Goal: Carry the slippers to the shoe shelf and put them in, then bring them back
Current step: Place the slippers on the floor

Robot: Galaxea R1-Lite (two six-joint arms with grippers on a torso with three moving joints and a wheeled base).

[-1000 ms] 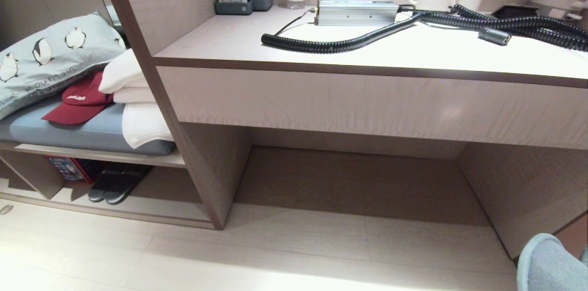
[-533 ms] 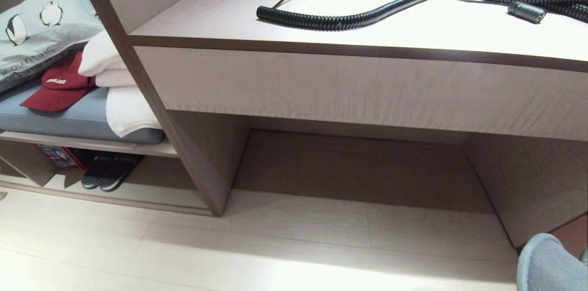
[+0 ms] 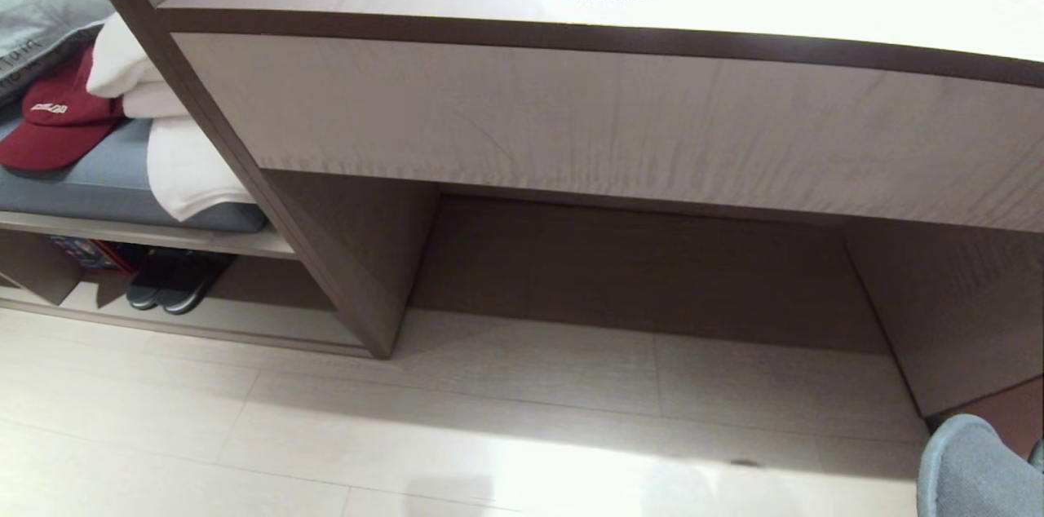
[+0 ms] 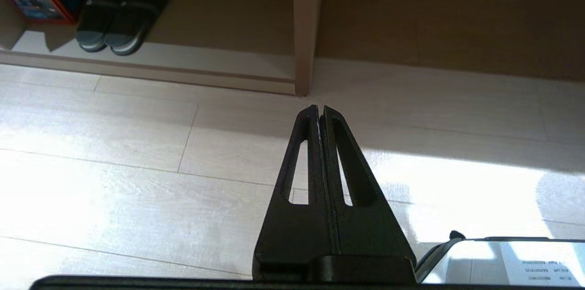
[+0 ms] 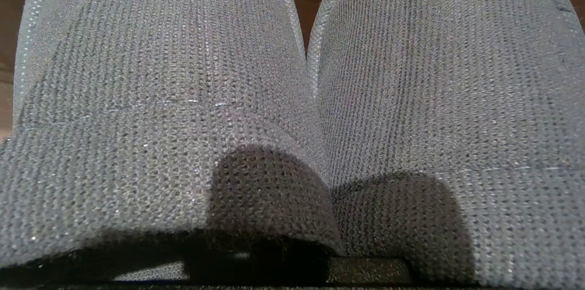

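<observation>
Slippers in the right tool, shelf off to your left

Nearest you, the right tool point(image 5: 274, 271) is clamped on the foot-opening edges of the slippers point(image 5: 292, 98), which sit side by side and fill its view; in the head view a rounded toe point(image 3: 971, 468) pokes in low at the right. That pinch on soft fabric looks thin to me, so a jolt could let one slipper slide out. The left tool point(image 4: 320, 109) hangs over the floor point(image 4: 137, 143) with its fingers pressed together. Farther off, the shoe shelf point(image 3: 269, 333) has a raised base that drooping toes may catch on, and a dark pair point(image 3: 167, 289) already inside could get nudged
</observation>
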